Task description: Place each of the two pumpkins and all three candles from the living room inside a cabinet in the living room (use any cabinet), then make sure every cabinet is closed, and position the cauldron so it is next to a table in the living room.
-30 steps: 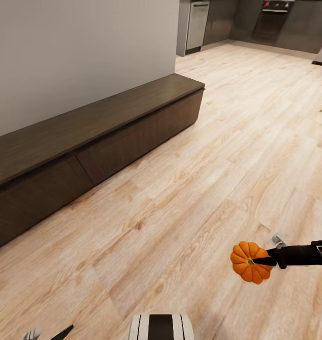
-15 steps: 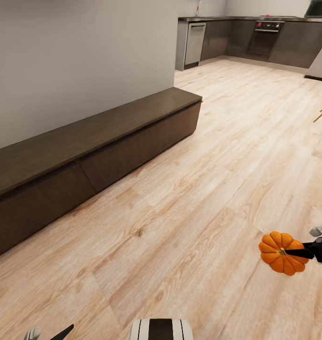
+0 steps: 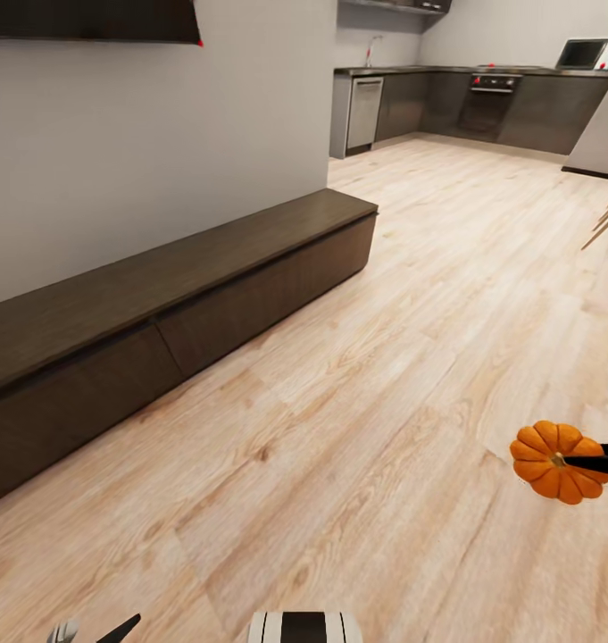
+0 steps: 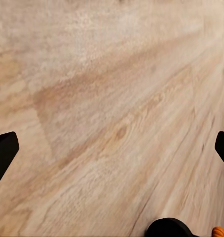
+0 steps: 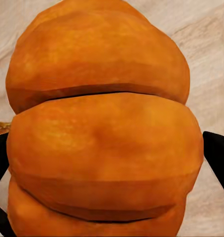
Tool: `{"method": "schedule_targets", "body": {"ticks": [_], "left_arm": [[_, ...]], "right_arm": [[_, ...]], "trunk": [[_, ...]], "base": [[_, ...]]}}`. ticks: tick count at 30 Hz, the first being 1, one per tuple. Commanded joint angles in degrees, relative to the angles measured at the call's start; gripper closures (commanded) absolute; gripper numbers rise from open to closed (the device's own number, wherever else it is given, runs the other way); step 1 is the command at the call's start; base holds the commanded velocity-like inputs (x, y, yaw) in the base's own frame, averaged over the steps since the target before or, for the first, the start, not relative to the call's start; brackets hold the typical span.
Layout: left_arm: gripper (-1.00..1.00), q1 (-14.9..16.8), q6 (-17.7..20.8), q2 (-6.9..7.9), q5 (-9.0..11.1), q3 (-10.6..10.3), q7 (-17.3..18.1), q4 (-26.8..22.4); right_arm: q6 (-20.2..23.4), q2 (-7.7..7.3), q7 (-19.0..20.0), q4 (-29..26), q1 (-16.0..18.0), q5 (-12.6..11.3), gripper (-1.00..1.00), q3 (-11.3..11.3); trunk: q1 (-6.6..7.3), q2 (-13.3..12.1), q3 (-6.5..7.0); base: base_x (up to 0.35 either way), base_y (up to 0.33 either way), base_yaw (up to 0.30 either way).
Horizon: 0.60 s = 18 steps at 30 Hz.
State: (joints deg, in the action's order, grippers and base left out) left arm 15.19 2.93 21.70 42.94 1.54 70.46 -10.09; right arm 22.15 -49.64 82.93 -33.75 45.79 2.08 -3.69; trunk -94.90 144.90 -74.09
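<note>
A bright orange ribbed pumpkin (image 3: 543, 454) hangs above the wood floor at the right edge of the head view. My right gripper (image 3: 571, 462) is shut on it, and the black fingers (image 5: 218, 153) flank the pumpkin (image 5: 102, 143) in the right wrist view. The long dark brown cabinet (image 3: 205, 295) stands along the white wall to the left, with its flat fronts closed. My left gripper (image 3: 91, 630) sits low at the bottom left, open over bare floor (image 4: 112, 148), its fingertips (image 4: 3, 153) wide apart.
A kitchen with grey units, a dishwasher (image 3: 364, 112), an oven (image 3: 487, 103) and a microwave (image 3: 587, 54) lies beyond the cabinet's far end. Thin wooden chair legs (image 3: 607, 223) poke in at the right edge. Open wood floor (image 3: 357, 375) spreads between me and the cabinet.
The head view has tilted up, showing more of the kitchen and wall. My right gripper has carried the pumpkin outward to the right and slightly higher in the picture.
</note>
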Motion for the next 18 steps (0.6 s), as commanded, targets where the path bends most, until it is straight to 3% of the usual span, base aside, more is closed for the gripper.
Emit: {"method": "schedule_targets", "body": {"ticks": [1, 7, 18], "left_arm": [[-1.0, 0.02, 0.32, 0.0, -0.05, 0.13, 0.2, 0.0], [-1.0, 0.02, 0.32, 0.01, -0.05, 0.13, 0.2, 0.02], [-1.0, 0.02, 0.33, -0.03, -0.05, 0.13, 0.2, -0.01]], "right_arm": [[0.84, -0.11, 0.3, -0.96, 0.0, 0.01, 1.0, -0.08], [2.64, -0.28, 0.28, -5.38, 0.0, -0.37, 1.0, -0.22], [3.15, -0.28, 0.21, -6.28, 0.0, -0.34, 1.0, -0.23]], "trunk": [[0.03, 0.0, 0.19], [0.19, -0.08, 1.51], [0.47, -0.23, 3.95]], "base": [[0.0, 0.0, 0.0], [0.0, 0.0, 0.0], [0.0, 0.0, 0.0]]}}
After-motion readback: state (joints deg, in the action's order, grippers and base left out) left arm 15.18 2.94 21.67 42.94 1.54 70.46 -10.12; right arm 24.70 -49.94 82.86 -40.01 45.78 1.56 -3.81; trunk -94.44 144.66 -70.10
